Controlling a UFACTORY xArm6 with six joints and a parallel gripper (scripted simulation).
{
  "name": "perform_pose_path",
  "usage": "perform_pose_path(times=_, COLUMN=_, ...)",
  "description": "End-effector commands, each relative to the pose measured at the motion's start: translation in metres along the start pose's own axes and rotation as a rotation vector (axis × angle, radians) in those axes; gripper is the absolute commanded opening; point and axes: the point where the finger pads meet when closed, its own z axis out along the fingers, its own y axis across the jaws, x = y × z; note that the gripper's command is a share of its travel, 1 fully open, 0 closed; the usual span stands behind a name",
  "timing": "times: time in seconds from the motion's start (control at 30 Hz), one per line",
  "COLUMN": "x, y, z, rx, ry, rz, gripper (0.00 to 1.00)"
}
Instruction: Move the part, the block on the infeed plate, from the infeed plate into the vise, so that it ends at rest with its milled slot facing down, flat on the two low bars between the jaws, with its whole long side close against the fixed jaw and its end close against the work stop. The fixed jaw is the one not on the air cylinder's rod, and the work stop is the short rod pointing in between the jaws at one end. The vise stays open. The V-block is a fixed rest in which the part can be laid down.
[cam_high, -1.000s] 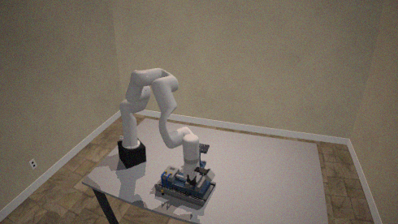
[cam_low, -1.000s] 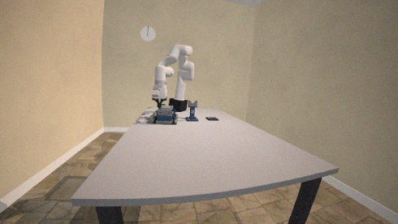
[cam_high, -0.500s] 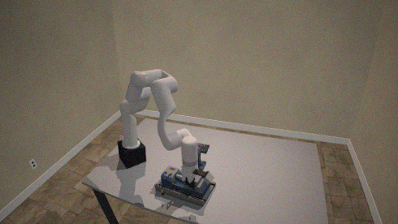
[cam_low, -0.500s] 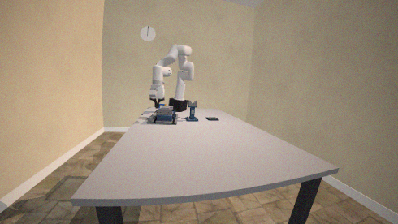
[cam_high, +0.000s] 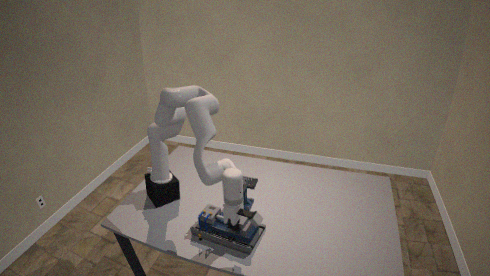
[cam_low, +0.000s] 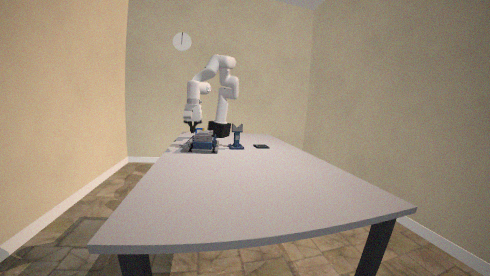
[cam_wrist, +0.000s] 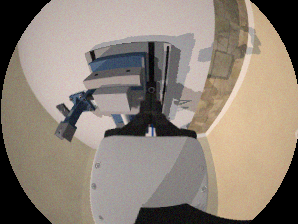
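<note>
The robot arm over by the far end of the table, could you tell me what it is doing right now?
The white arm hangs over the vise at the table's edge, its gripper shut with nothing between the fingers. The blue V-block and the dark infeed plate stand apart to one side. Whether the part sits in the vise is too small to tell.

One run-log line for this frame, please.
arm: over vise | hand: shut, empty | V-block: empty | infeed plate: bare | part: not discernible

White arm (cam_low: 220, 80) hangs over the vise (cam_low: 202, 142) — V-block (cam_low: 237, 136) beside.
</note>
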Motion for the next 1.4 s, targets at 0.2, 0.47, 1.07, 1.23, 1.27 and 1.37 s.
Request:
perform_pose_path(times=0.2, x=0.002, y=0.001, z=-0.016, rx=-0.002, ry=0.005, rz=0.000, gripper=0.00)
perform_pose_path(times=0.47, x=0.002, y=0.001, z=-0.031, rx=-0.002, ry=0.005, rz=0.000, gripper=0.00)
perform_pose_path(times=1.07, x=0.002, y=0.001, z=-0.061, rx=-0.002, ry=0.005, rz=0.000, gripper=0.00)
perform_pose_path(times=1.23, x=0.001, y=0.000, z=-0.063, rx=-0.002, ry=0.005, rz=0.000, gripper=0.00)
perform_pose_path(times=1.27, x=0.001, y=0.000, z=-0.063, rx=-0.002, ry=0.005, rz=0.000, gripper=0.00)
perform_pose_path(times=1.37, x=0.001, y=0.000, z=-0.063, rx=-0.002, ry=0.005, rz=0.000, gripper=0.00)
